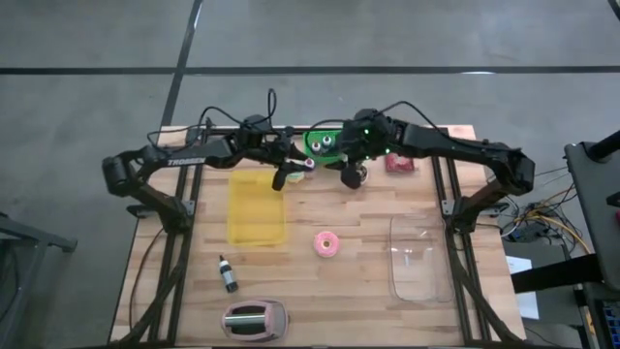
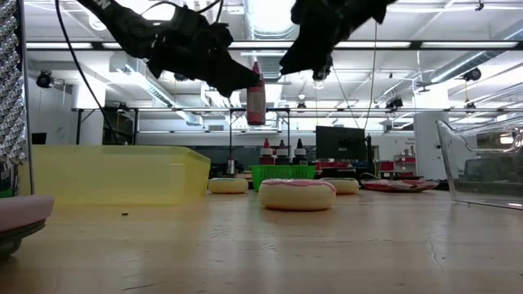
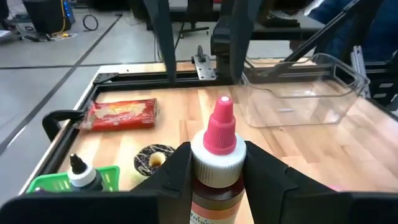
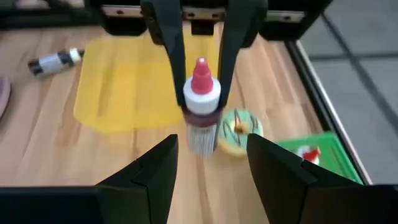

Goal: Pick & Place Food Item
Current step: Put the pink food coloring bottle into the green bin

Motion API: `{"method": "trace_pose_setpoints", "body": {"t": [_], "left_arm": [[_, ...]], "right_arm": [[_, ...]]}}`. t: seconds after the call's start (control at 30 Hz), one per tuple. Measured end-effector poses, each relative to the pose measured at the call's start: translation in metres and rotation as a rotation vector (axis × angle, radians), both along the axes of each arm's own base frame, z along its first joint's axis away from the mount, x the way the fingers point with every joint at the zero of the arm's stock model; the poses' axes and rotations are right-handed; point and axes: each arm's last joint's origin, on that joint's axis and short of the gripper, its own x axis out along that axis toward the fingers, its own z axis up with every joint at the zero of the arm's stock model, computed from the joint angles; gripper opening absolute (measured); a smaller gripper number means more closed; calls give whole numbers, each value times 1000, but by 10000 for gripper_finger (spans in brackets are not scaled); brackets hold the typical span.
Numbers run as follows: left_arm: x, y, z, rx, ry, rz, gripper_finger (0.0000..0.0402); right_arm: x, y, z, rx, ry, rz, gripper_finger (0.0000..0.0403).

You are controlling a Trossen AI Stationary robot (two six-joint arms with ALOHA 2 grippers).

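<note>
Left gripper (image 3: 214, 168) clamps sauce bottle (image 3: 214, 155) upright, lifted off table near back edge, long axis vertical. Right gripper (image 4: 208, 165) faces it, fingers wide, empty, bottle dead ahead. Handover to right arm looks likely. Yellow bin (image 1: 256, 206) just beside.
</note>
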Motion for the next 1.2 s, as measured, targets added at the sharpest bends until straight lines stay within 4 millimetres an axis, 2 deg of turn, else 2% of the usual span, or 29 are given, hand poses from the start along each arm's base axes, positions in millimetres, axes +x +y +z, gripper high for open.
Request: {"method": "trace_pose_setpoints", "body": {"t": [0.1, 0.2, 0.5, 0.9, 1.2], "left_arm": [[3, 0, -6, -2, 17, -5, 105], [6, 1, -11, -8, 30, -8, 105], [15, 3, -15, 1, 41, -10, 105], [18, 5, -23, 4, 64, 0, 105], [18, 5, -21, 12, 50, 0, 105]], "right_arm": [[3, -1, 19, 8, 51, 9, 185], [11, -4, 26, 25, 120, 19, 185], [43, -13, 18, 45, 285, 67, 185], [70, -16, 22, 54, 359, 105, 185], [82, -16, 8, 63, 404, 121, 185]]}}
